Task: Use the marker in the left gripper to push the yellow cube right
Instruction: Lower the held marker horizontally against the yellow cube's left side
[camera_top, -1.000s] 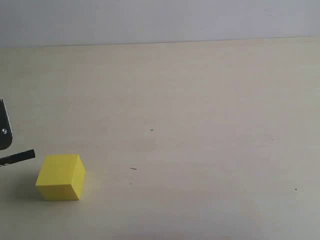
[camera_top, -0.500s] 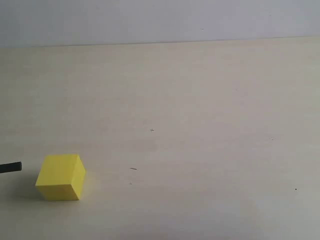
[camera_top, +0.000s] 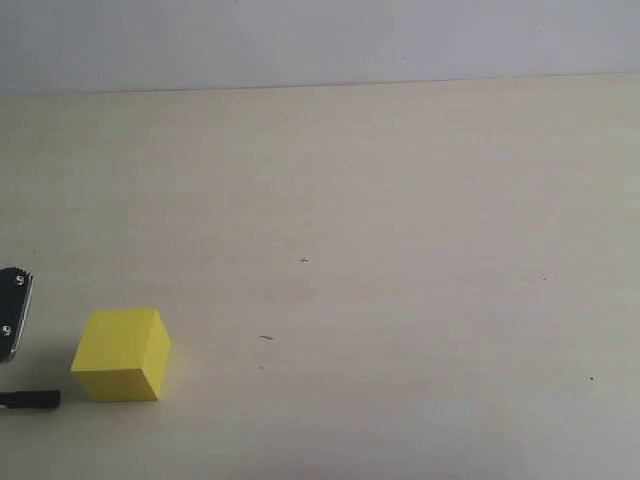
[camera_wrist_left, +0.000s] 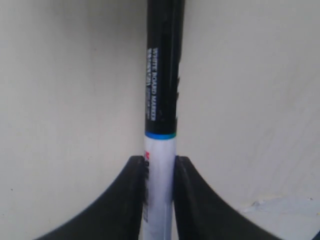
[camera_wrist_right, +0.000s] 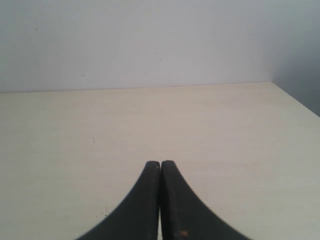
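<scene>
The yellow cube (camera_top: 120, 354) rests on the pale table (camera_top: 380, 250) near its front left. Left of the cube, the black tip of the marker (camera_top: 32, 399) pokes in low at the frame's edge, a short gap from the cube's lower left corner. Part of a jaw plate of my left gripper (camera_top: 12, 310) shows above that tip. In the left wrist view my left gripper (camera_wrist_left: 159, 162) is shut on the marker (camera_wrist_left: 161, 100), clamping its white barrel with the black cap pointing away. My right gripper (camera_wrist_right: 160, 165) is shut and empty above bare table.
The table's far edge meets a plain grey wall (camera_top: 320, 40). A few small dark specks (camera_top: 266, 338) mark the tabletop right of the cube. In the right wrist view the table's corner (camera_wrist_right: 272, 84) lies ahead.
The marker tip drew back left, then came back lower and nearer the front, now level with the cube's bottom edge. The jaw plate shows again at the left edge. The cube has not moved.
</scene>
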